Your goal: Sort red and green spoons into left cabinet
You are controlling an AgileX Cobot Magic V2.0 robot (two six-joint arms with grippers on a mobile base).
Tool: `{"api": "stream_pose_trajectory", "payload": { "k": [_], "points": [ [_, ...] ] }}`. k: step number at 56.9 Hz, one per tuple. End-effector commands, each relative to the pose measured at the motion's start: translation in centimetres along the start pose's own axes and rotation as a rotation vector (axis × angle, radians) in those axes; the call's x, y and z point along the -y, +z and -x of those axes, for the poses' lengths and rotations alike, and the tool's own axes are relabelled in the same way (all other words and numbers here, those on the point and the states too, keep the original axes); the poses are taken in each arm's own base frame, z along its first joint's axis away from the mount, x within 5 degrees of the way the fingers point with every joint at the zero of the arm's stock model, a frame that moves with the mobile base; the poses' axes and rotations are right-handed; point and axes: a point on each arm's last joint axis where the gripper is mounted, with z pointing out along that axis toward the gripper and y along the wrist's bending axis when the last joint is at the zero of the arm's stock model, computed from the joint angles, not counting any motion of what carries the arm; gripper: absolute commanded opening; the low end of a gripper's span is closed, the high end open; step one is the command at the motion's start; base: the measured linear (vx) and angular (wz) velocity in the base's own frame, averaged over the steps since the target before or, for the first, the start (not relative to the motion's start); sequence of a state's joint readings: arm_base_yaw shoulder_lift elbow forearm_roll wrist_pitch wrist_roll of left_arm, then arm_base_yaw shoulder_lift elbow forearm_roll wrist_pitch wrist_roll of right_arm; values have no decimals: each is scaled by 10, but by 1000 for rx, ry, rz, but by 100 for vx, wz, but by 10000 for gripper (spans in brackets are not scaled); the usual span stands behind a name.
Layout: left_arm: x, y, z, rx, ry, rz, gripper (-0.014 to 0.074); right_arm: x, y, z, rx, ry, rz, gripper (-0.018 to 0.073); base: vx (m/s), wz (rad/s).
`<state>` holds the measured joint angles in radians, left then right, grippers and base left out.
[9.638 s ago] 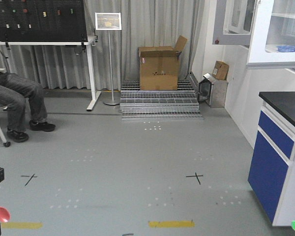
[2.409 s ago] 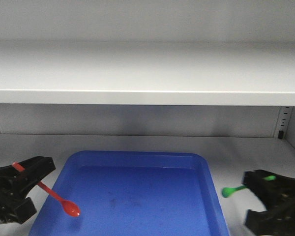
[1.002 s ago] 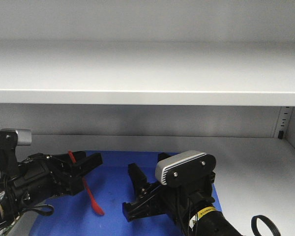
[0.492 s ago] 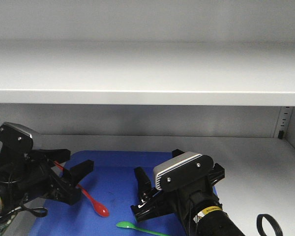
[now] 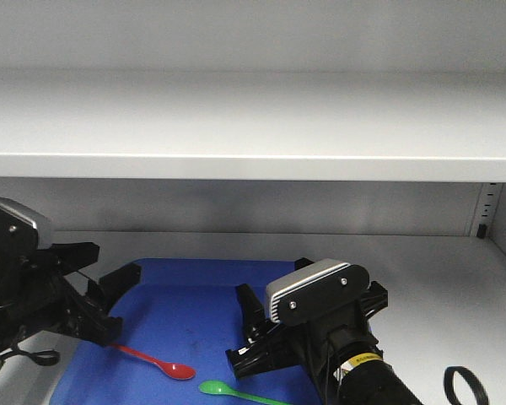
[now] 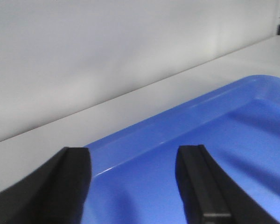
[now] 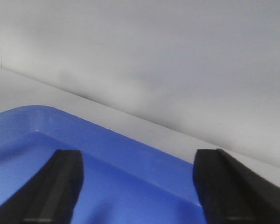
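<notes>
**Both spoons down in the tray; release step at its end**

Pale grey-white cabinet shelves (image 5: pixel 253 126) filled the front view. On the lower shelf sat a blue plastic tray (image 5: pixel 194 283) holding the thin red plastic spoon (image 5: pixel 156 364) and thin green plastic spoon (image 5: pixel 236 392). The left gripper (image 5: pixel 101 291) and right gripper (image 5: pixel 251 325) hung over it.

Left wrist view: jaws wide, nothing between.

Right wrist view: jaws wide, empty.

Placing looked finished; next, probably, a clean withdrawal of both arms.
</notes>
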<state>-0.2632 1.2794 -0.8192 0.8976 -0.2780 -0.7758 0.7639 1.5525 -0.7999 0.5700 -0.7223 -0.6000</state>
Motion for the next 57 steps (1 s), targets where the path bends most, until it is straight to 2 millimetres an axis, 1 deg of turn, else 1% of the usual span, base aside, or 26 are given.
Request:
{"api": "stream_pose_trajectory", "payload": {
  "k": [1, 5, 6, 13, 16, 20, 28, 32, 37, 45, 57],
  "points": [
    [2, -15, 26, 96, -23, 9, 391, 11, -9, 35, 112, 48, -47, 445, 0, 0],
    [0, -22, 28, 87, -21, 44, 277, 16, -15, 40, 65, 86, -57, 337, 0, 0],
    [-1, -24, 29, 85, -21, 53, 237, 17, -17, 40, 54, 92, -57, 314, 0, 0],
    [2, -38, 24, 87, -27, 63, -11, 21, -28, 44, -48, 105, -36, 71, 0, 0],
    [4, -45, 22, 95, -26, 56, -9, 22, -33, 46, -76, 89, -24, -16, 0, 0],
    [8, -55, 16, 105, -44, 42, -9, 25, -39, 49, -101, 92, -19, -11, 0, 0],
    [17, -79, 4, 141, -108, 10, -8, 33, -50, 57, -117, 157, -57, -7, 0, 0],
    [20, -89, 2, 157, -115, 9, -8, 36, -53, 59, -119, 171, -67, -7, 0, 0],
    [21, -98, 3, 180, -108, 15, -7, 36, -54, 60, -125, 177, -69, -7, 0, 0],
    [21, -106, 7, 201, -109, 28, -7, 36, -54, 59, -132, 185, -70, -7, 0, 0],
    [21, -107, 7, 206, -108, 30, -7, 36, -54, 58, -132, 185, -70, -7, 0, 0]
  ]
}}
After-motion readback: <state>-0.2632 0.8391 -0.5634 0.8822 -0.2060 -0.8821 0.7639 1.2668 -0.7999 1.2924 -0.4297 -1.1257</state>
